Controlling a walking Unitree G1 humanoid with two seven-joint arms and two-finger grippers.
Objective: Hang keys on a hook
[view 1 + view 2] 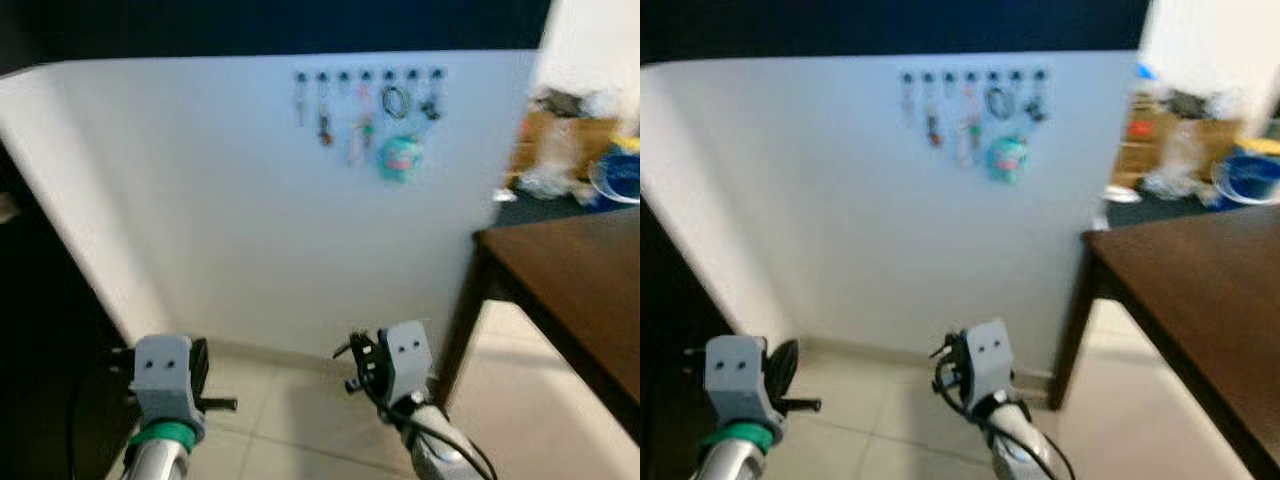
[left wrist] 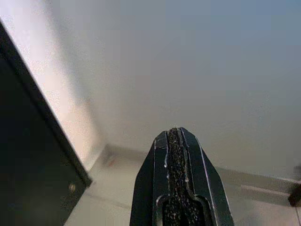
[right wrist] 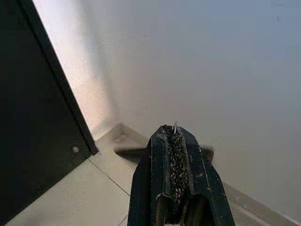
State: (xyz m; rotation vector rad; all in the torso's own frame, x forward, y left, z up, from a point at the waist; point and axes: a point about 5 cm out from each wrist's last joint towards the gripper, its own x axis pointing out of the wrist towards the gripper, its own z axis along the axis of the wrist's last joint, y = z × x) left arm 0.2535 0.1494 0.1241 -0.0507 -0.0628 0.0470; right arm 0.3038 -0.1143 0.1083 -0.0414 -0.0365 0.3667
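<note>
Approach to the hook row, both arms held low

Both the left gripper (image 2: pixel 175 141) and the right gripper (image 3: pixel 175 136) have their fingers pressed together; a thin metal sliver peeks from the right one's tip, possibly the keys, though that cannot be told. The hooks (image 1: pixel 366 77) sit upper centre on the white wall (image 1: pixel 200 200), several already hung with keys. Next the robot must step closer and raise the right arm.

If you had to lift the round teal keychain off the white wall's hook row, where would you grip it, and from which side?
The round teal keychain hangs flat against the white wall below the row of hooks. I would probably pinch its short link just above the round body, coming straight from the front, since the brown table crowds the right. Blur hides the link's detail.
</note>
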